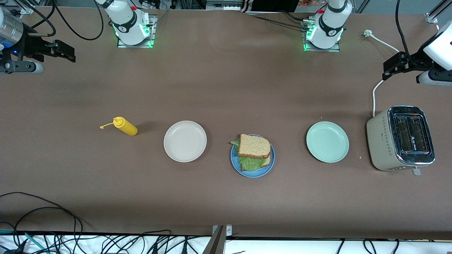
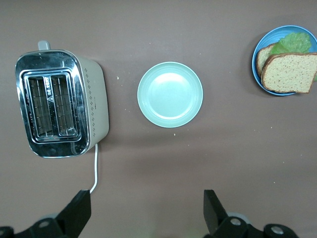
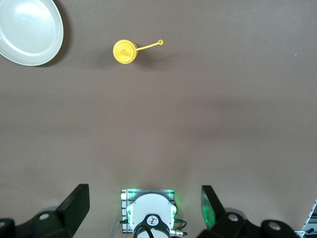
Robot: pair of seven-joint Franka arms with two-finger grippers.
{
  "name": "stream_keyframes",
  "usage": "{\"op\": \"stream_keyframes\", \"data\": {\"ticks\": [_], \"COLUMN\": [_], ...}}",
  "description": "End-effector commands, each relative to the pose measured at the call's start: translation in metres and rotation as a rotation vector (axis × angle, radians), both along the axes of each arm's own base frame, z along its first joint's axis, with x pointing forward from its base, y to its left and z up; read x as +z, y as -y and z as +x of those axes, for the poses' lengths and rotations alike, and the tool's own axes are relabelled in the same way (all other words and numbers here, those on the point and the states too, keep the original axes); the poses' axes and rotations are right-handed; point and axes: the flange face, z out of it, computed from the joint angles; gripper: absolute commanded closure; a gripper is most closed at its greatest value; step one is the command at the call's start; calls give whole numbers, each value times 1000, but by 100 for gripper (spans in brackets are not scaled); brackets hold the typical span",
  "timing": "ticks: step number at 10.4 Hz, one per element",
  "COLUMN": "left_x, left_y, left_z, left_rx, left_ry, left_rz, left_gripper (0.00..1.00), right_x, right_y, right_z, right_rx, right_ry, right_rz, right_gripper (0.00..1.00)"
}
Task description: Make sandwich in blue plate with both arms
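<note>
The sandwich (image 1: pixel 255 146) lies on the blue plate (image 1: pixel 236 163) at the table's middle: a brown bread slice on top, green lettuce under it, a second slice at the bottom. It also shows in the left wrist view (image 2: pixel 290 72) on the blue plate (image 2: pixel 258 49). My left gripper (image 1: pixel 392 67) is open and empty, raised over the left arm's end of the table, with the toaster below it; in its own view (image 2: pixel 147 210) the jaws stand wide apart. My right gripper (image 1: pixel 67 53) is open and empty, raised over the right arm's end; it shows in its own view (image 3: pixel 145 208).
A mint-green plate (image 1: pixel 327 141) sits beside the blue plate toward the left arm's end, then a toaster (image 1: pixel 400 138) with a white cord. A beige plate (image 1: pixel 185 141) and a yellow mustard bottle (image 1: pixel 124 126) lie toward the right arm's end.
</note>
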Motion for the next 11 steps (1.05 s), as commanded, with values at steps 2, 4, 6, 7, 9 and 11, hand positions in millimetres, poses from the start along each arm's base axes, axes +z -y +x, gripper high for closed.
{"op": "stream_keyframes", "data": {"ticks": [2, 4, 6, 7, 9, 11], "left_x": [4, 3, 3, 3, 4, 8], "left_y": [-2, -3, -8, -13, -20, -19], "left_z": [5, 4, 3, 2, 1, 1], "left_rx": [23, 25, 35, 44, 80, 132], "left_ry": [-10, -15, -24, -32, -35, -28], "left_rz": [26, 26, 29, 29, 21, 26], "left_gripper": [0, 0, 0, 0, 0, 0], "right_x": [-3, -5, 0, -1, -2, -8], "right_y": [2, 2, 1, 2, 5, 3], "right_z": [0, -2, 1, 3, 7, 18], "right_rx": [-7, -9, -5, -6, -10, -14], "right_ry": [31, 43, 77, 81, 91, 124], "right_rz": [-2, -2, -1, -1, 2, 6], "right_gripper": [0, 0, 0, 0, 0, 0]}}
